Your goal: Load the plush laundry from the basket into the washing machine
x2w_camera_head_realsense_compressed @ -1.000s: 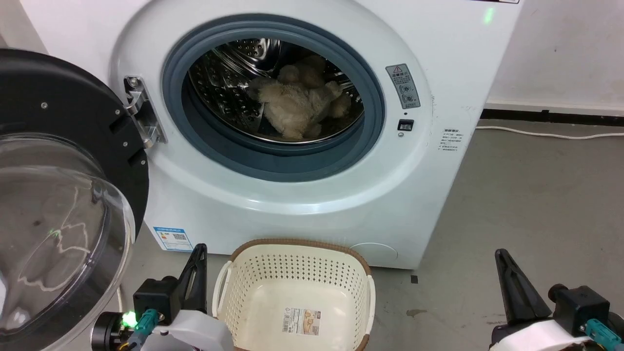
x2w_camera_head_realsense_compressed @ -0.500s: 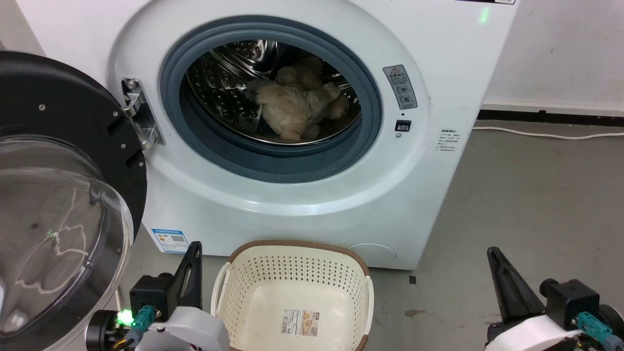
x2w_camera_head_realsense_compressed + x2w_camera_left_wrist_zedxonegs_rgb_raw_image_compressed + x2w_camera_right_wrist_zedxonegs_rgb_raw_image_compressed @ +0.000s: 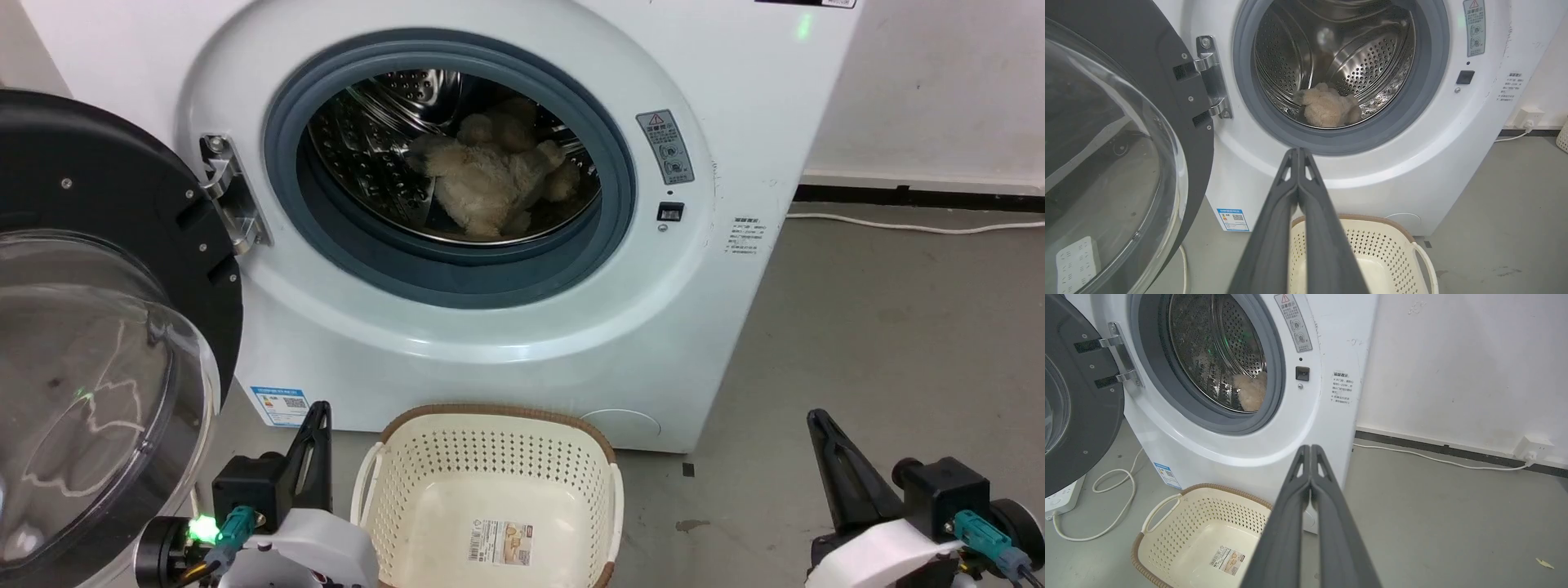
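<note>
- One plush laundry [image 3: 490,184] is lying in the drum of the one washing machine [image 3: 490,343].
- One basket [image 3: 606,457] is sitting just in front of the washing machine.
- Two grippers, left gripper [image 3: 317,408] and right gripper [image 3: 816,418], are hovering before the washing machine, fingers pressed together, gripping nothing.
- Versus a second ago, the camera is shifting slightly and the plush is staying put.

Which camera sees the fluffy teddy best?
The head view: the plush laundry lies whole in the drum, limbs showing. The left wrist view shows it smaller; the right wrist view catches a part behind the gasket.
</note>
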Robot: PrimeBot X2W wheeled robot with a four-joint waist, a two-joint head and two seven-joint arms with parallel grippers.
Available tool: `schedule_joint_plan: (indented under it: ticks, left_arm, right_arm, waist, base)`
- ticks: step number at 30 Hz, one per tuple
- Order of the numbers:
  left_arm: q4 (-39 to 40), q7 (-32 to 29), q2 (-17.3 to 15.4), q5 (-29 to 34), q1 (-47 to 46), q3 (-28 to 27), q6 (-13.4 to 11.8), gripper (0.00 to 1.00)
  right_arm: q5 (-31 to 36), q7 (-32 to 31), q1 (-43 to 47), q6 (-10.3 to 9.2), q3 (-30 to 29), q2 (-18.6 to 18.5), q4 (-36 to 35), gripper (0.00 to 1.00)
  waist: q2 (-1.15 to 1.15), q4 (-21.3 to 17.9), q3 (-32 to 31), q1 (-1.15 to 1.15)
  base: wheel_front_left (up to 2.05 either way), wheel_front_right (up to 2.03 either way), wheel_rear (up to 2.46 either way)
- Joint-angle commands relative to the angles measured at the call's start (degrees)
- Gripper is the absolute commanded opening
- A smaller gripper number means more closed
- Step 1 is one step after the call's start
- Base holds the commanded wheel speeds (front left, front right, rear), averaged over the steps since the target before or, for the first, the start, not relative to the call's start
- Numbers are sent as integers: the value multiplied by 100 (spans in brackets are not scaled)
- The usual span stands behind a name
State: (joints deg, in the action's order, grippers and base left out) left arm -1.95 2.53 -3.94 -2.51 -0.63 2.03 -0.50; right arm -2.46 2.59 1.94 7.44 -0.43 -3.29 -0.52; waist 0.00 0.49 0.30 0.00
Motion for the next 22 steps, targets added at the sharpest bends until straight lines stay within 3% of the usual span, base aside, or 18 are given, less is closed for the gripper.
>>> schedule_joint_plan:
  ticks: [1, 22]
  left_arm:
    - [50, -37, 37, 64, 54, -41, 19, 0]
    - [195, -253, 106, 251, 63, -203, 50, 0]
  right_arm:
    - [51, -41, -87, 4, 11, 31, 22, 0]
    - [246, -259, -194, 5, 43, 41, 52, 0]
  waist:
    - [0, -3, -2, 0]
    - [0, -49, -30, 0]
  base:
    - [0, 0, 0]
    - [0, 0, 0]
